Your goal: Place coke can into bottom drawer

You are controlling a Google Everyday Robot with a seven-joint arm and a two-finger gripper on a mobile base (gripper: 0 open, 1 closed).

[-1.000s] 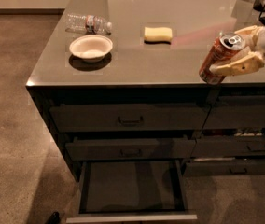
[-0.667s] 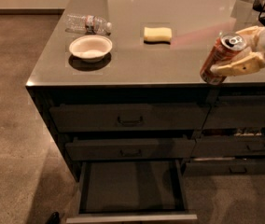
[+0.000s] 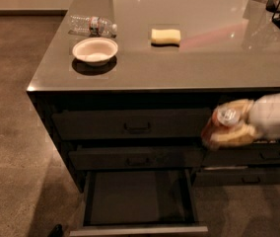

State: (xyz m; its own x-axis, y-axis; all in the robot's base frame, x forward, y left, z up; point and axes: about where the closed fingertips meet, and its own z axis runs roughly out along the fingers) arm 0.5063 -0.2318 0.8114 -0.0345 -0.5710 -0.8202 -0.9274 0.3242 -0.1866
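Note:
The coke can (image 3: 218, 126), red-brown with a silver top, is held in my gripper (image 3: 231, 126), which comes in from the right edge. The pale fingers (image 3: 233, 138) are shut on the can, one above it and one below. Can and gripper hang in front of the drawer fronts, below the counter edge, above and to the right of the open bottom drawer (image 3: 139, 199). That drawer is pulled out, with a flat dark floor and a pale front rim (image 3: 139, 229).
On the grey countertop (image 3: 179, 58) stand a white bowl (image 3: 95, 51), a clear water bottle (image 3: 91, 25) lying down and a yellow sponge (image 3: 165, 36). Two shut drawers with black bar handles (image 3: 137, 127) sit above the open one. Brown floor lies to the left.
My gripper has carried the can down from countertop height to in front of the drawer fronts, below the counter edge. Nothing on the counter has moved.

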